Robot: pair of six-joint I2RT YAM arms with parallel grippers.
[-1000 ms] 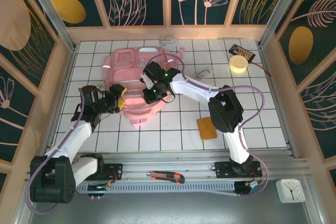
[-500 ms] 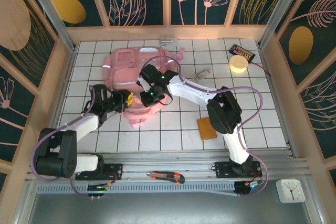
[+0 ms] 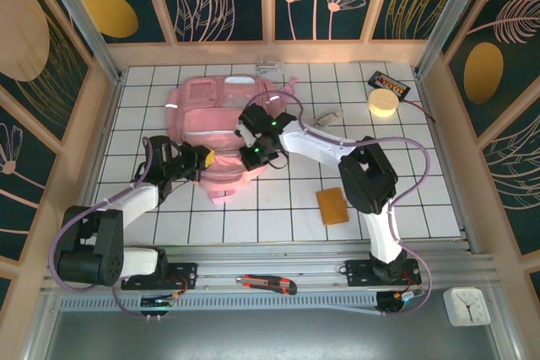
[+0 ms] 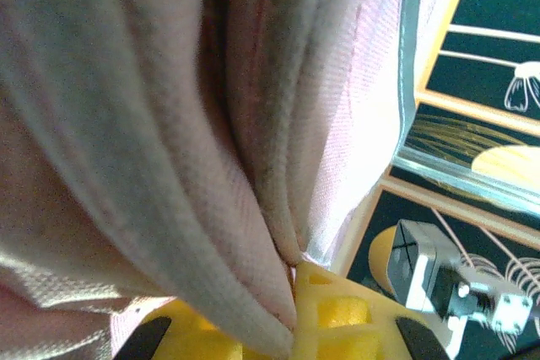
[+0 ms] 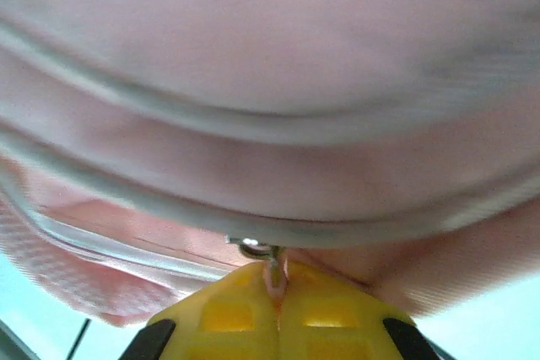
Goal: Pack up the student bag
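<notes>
Backpack cloth presses right up against both grippers: the student bag (image 3: 207,107) lies flat on the tiled table (image 3: 405,174), with its body stretching away beyond them. The left gripper (image 3: 202,160), at the bag's near left corner, is clenched on a piped fold of pink fabric that rises from between its yellow fingertips (image 4: 337,314). The right gripper (image 3: 251,155), near it at the middle of the bag's near edge, is pinched tight on a small zipper pull (image 5: 272,271), whose metal ring (image 5: 251,248) sits just above.
</notes>
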